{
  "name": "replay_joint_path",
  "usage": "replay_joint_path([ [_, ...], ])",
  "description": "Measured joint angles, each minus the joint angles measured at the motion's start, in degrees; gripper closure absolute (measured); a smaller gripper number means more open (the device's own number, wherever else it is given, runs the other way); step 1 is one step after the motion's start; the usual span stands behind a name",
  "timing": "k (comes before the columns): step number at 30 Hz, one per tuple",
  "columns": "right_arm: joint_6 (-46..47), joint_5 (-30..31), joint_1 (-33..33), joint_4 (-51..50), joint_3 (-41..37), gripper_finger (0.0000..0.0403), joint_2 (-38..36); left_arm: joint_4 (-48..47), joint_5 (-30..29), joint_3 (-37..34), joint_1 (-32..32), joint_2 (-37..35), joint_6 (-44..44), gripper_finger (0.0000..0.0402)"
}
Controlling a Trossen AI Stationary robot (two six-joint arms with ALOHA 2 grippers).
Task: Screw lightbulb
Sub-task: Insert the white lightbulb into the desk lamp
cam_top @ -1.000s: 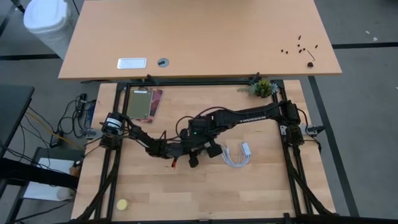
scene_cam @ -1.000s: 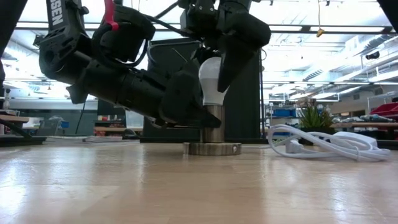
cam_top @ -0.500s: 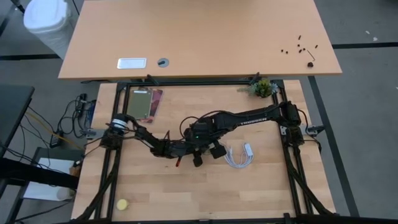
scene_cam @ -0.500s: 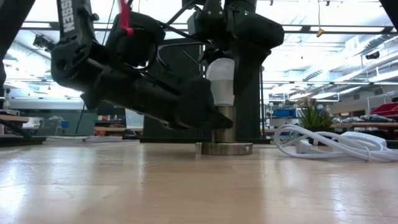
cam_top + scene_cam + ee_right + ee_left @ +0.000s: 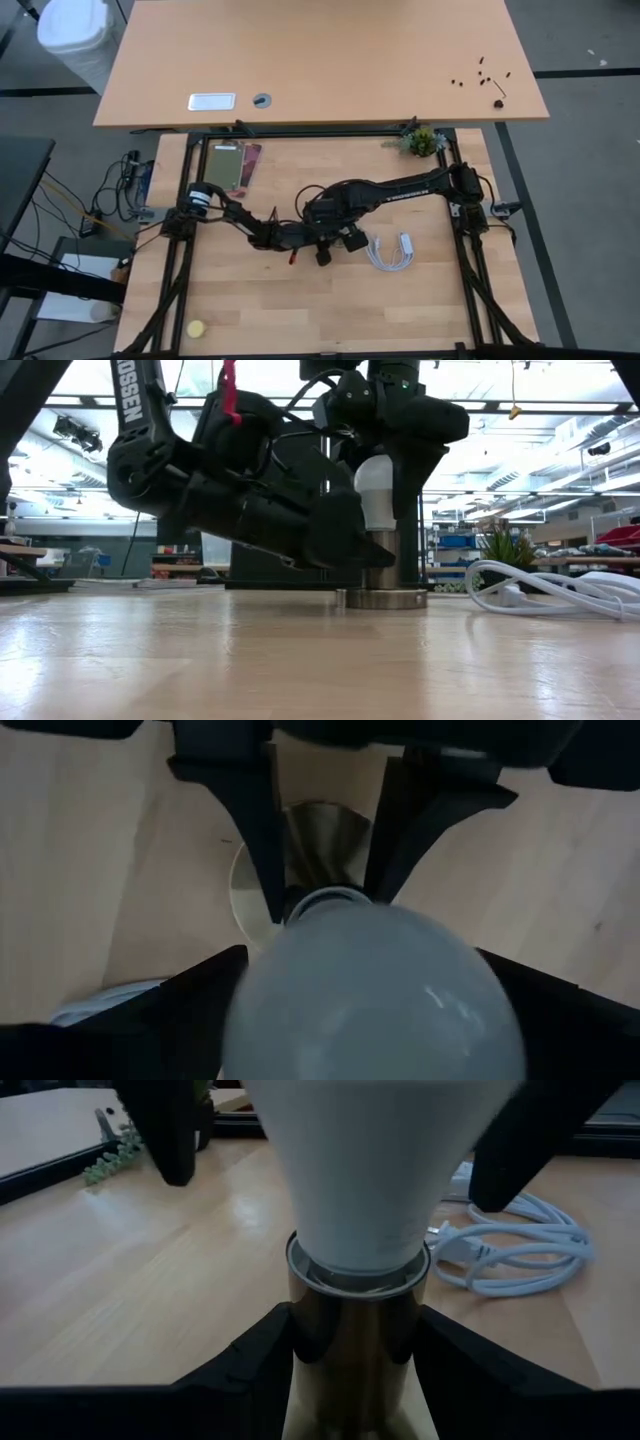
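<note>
White bulb (image 5: 377,488) upright in socket (image 5: 382,572), base down inside metal sleeve, near middle of worktop (image 5: 300,660). Socket: brassy cylinder on round flat foot, standing on wood.

Left tool (image 5: 352,1342) low at socket, fingers (image 5: 250,1355) clamped on both sides of sleeve just under bulb; gripping socket, not bulb. Left arm slanting down to socket from bulb's left in low view.

Right tool (image 5: 365,1020) above bulb, pointing straight down; fingers (image 5: 190,995) spread wide on either side of glass. Contact with bulb: cannot tell. Wide apart, no clear grip seen.

In right wrist view: bulb dome filling centre, left tool's two dark fingers beyond it pinching socket, round foot partly seen below.

In high view: both tools meeting over bulb spot (image 5: 322,240), bulb itself hidden under right arm.

White cable (image 5: 545,588) coiled on worktop just right of socket, near but apart from it. Small green plant (image 5: 503,545) behind cable, farther back from socket. Yellow ball (image 5: 197,328) well apart from socket, at front left corner of worktop. Green card (image 5: 225,165) and pink item beside it at back left, well apart from socket.
</note>
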Motion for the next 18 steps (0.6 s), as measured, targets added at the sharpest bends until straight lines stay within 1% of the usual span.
replay_joint_path([
  [4, 0.08, 0.42, 0.0, -0.43, 0.0, 0.0029, -0.04, 0.57, 1.83, 1.31, 0.52, 1.14, 0.23, 0.0215],
  [7, 1.0, 1.91, 0.04, -0.62, -0.01, 0.0029, -0.04, 1.15, 2.29, 2.89, 0.67, 2.58, 1.15, 0.0215],
  [10, 2.71, 1.96, 0.02, -1.96, -0.02, 0.0029, -0.09, 1.06, 2.55, 4.32, 0.75, 3.65, 1.34, 0.0215],
  [18, 4.56, 1.43, 0.17, -3.15, -1.42, 0.0029, -0.17, 0.83, 3.11, 4.8, 1.22, 3.87, 2.17, 0.0215],
])
